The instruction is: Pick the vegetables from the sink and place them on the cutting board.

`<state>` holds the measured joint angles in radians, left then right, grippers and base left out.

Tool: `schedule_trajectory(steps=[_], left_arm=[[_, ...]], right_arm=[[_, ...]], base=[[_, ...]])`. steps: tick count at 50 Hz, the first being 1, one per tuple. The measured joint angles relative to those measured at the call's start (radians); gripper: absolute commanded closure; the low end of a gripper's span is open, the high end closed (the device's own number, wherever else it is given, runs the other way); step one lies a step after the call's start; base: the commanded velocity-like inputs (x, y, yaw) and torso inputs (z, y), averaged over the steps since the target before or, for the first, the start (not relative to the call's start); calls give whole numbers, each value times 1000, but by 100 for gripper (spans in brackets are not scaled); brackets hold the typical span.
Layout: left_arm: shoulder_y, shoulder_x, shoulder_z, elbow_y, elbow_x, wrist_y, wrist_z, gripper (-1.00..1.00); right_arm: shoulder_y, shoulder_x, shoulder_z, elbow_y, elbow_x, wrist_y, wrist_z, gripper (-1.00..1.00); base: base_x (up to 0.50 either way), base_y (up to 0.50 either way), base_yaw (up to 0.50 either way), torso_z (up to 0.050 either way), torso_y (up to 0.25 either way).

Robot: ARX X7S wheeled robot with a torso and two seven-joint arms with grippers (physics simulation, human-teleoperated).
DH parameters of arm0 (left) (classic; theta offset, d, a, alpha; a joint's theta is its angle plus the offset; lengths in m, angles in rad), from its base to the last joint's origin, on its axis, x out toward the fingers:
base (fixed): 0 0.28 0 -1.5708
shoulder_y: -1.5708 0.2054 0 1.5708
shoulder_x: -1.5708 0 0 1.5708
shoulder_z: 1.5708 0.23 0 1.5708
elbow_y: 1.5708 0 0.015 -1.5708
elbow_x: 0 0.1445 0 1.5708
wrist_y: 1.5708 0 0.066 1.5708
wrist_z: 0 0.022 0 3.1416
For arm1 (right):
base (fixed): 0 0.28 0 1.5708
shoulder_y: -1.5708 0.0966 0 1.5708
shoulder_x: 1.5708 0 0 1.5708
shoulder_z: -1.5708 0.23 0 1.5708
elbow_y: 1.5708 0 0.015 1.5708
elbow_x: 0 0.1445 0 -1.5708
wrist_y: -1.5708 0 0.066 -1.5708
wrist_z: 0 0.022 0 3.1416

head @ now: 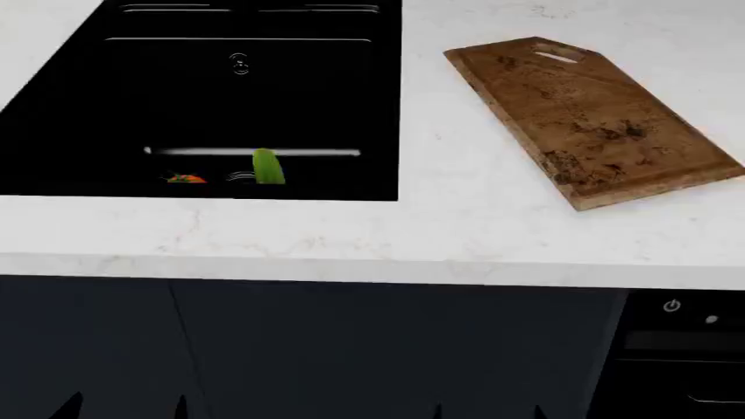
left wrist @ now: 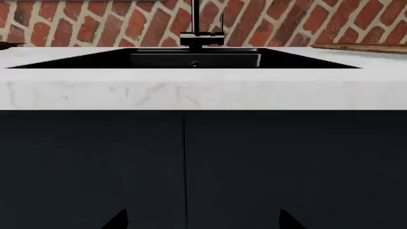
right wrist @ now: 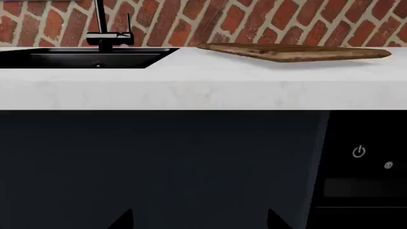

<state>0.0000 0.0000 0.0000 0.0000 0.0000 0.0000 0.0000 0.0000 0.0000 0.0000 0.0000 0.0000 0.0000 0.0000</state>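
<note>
Only overhead: tomato (head: 184,178), cucumber (head: 269,166) in sink (head: 70,131).

The counter (head: 489,218) is smooth, pale veined marble. The cutting board (head: 588,118) is stained brown wood. The sink (head: 70,113) is matt black, backed by rough red brick (right wrist: 267,21).

Your large rectangular matte-black sink (head: 70,105) set in the white marbled countertop (head: 466,218) at left, round red tomato (head: 184,178) and long slim green cucumber (head: 269,166) inside — near its front wall, tomato left of cucumber, rectangular brown wooden cutting board (head: 594,118) on the counter well right of the basin — dark cabinet doors (head: 349,349) below you.
</note>
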Motion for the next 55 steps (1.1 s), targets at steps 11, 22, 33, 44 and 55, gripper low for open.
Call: schedule_trajectory(steps=[11,22,33,44,55], left_arm=[[29,-32,33,35,-3,17,-36,-100],[32,-49,47,38,-60,23,-42,-100],[43,-73,63,50,-89,28,-66,-100],[46,-91,76,65,-119,17,-84,-100],[46,-117,93,122,-119,-23,-112,-100]], right_arm=[[-8,30,-28,-35,17,-20,62,-100],[-30,61,-59,-22,-9,-35,122,-100],[-46,83,-91,-27,-22,-41,163,-100],[-50,100,-111,-31,-16,-46,187,-100],[-50,110,-126,-91,20,14,191,-100]], base=[[0,0,0,0,0],[0,91,0,0,0],[0,500,0,0,0],[0,500,0,0,0],[1,395,0,8,0]])
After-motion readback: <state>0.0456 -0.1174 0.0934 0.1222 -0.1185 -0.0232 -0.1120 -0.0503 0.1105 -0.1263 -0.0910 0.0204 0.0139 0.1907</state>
